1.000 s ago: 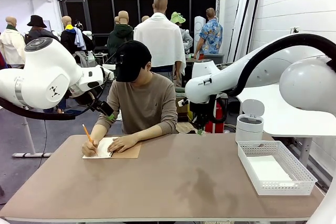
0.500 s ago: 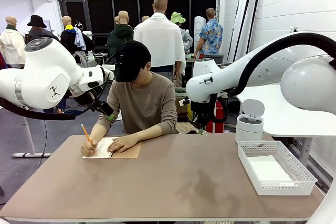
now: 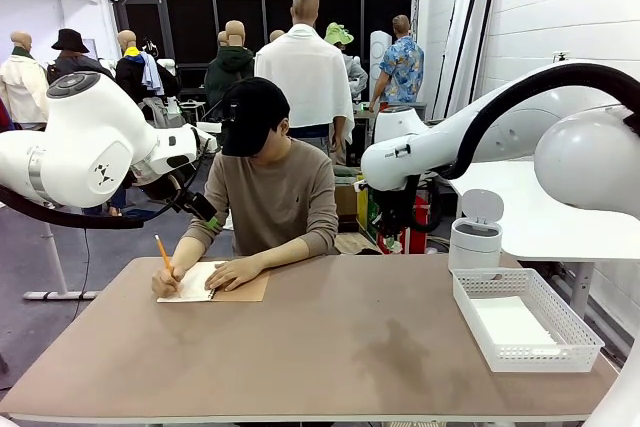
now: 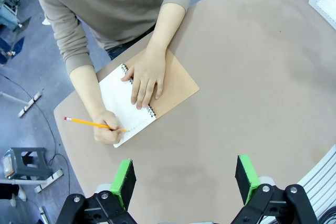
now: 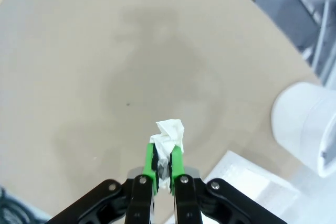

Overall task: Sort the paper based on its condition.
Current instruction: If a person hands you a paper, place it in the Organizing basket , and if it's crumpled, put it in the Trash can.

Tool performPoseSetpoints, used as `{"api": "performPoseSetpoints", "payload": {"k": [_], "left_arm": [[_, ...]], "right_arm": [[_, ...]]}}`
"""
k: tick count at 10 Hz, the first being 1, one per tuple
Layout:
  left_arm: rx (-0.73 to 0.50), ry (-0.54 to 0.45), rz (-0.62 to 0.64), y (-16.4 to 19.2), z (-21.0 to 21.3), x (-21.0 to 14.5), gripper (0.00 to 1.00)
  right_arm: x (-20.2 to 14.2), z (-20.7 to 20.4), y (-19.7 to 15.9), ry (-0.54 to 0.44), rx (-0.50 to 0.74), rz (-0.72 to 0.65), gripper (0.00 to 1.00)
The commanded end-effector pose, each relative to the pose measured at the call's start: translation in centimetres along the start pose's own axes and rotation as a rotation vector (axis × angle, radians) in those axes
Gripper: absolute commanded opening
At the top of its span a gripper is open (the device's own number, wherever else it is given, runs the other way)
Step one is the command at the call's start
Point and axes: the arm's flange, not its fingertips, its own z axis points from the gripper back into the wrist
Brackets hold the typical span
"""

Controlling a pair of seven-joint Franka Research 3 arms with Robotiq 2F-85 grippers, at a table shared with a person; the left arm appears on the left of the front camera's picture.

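Crumpled white paper (image 5: 169, 132): lower part hidden between the green pads (image 5: 149, 162) of the right gripper (image 5: 163, 153), by which it is clamped.
White round lidded bin (image 5: 307, 124): blurred, cut off by the right edge.
White mesh plastic basket (image 4: 324, 4): cut off at the left wrist view's top right corner.
Open white notebook page (image 4: 123, 95): partly covered by the person's hands (image 4: 147, 77); any marks are too small to be made out.

Glossy white left arm (image 3: 90, 147), black tool (image 4: 184, 170), green pads (image 4: 124, 181)
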Motion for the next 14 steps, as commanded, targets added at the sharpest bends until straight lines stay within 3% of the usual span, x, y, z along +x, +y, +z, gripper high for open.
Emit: {"api": "performPoseSetpoints", "payload": {"k": [1,8,14], "left_arm": [[0.0,0.001,0.002,0.0,0.0,0.0,1.0],[0.0,0.001,0.002,0.0,0.0,0.0,1.0],[0.0,0.001,0.002,0.0,0.0,0.0,1.0]], "right_arm": [[1.1,0.0,-2.7,-0.003,-0.041,-0.134,0.12],[0.1,2.9,-14.4,-0.028,-0.227,-0.496,0.12],[-1.5,0.1,-18.4,-0.062,-0.304,-0.661,0.12]]}}
